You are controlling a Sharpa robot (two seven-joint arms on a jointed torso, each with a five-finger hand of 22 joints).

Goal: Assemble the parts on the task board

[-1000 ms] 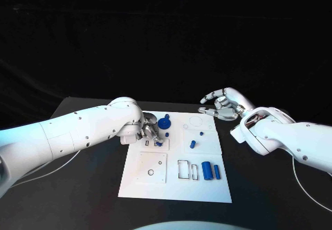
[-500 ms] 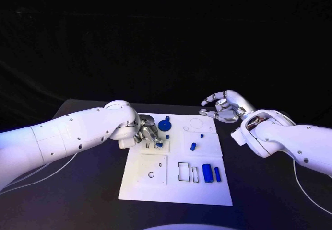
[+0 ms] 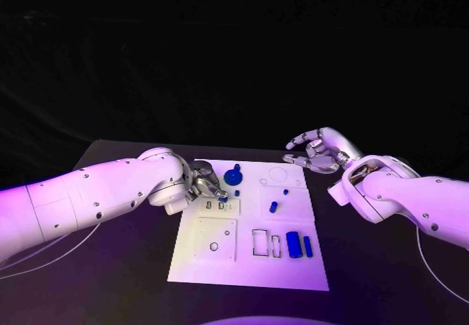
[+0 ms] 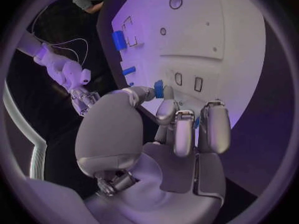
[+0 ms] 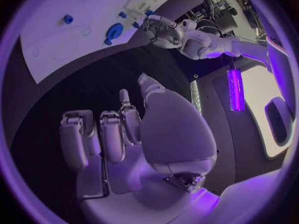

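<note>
The white task board point(image 3: 220, 261) lies in the middle of the black table. My left hand point(image 3: 203, 184) is low over the board's far left section and pinches a small blue part point(image 4: 159, 88) between thumb and a finger, just above two small slots point(image 4: 188, 81). A round blue knob point(image 3: 232, 176) stands close to its right. Two blue cylinders point(image 3: 298, 244) lie near the board's right edge, and small blue pegs point(image 3: 274, 206) stand mid-board. My right hand point(image 3: 318, 152) hovers off the board's far right corner, fingers apart and holding nothing point(image 5: 118, 129).
A square plate with a round hole point(image 3: 215, 238) sits on the board's near left. Rectangular cut-outs point(image 3: 261, 242) lie beside the cylinders. Bare black table point(image 3: 381, 271) flanks the board on both sides. My left hand point(image 5: 163, 30) also appears in the right wrist view.
My left arm has shifted a little while its hand stays over the same far left section with the blue part. The right hand has barely moved.
</note>
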